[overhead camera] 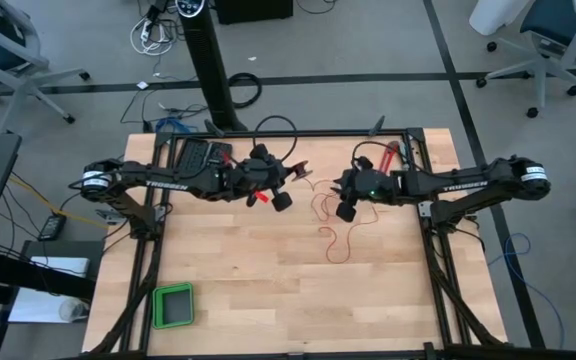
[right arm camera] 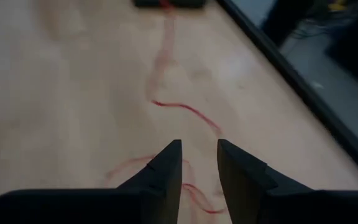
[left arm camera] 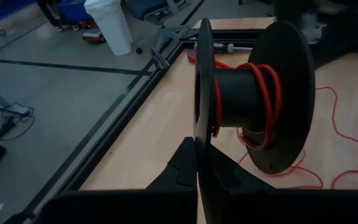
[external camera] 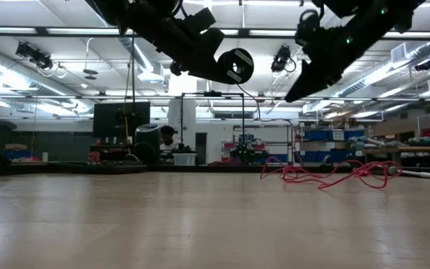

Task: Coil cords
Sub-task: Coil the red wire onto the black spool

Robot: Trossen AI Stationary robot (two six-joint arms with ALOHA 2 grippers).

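There is one thin red cord [overhead camera: 333, 225], one black spool [left arm camera: 253, 93], one green tray [overhead camera: 173, 305] and one red-handled tool [overhead camera: 386, 158] on or over the wooden table [overhead camera: 268, 290]. Two dark arms are reaching toward each other above the far half of the table.

The left arm is stretching in from the left side, raised well above the wood. The left gripper [overhead camera: 268, 190] is clenched on the edge of one disc of the spool and is holding it in the air with its axis about level. A few turns of the cord are sitting around the core of the spool.

The right arm is coming in from the right side, also lifted off the table. The right gripper [right arm camera: 199, 163] is released; its two fingers [right arm camera: 166, 168] are standing apart with a narrow gap and nothing is between them.

The rest of the cord is lying loose on the table in wavy loops, below and just in front of the right gripper, not touching it. It is running from there toward the spool. The green tray is resting near the front left corner, well apart from both grippers.
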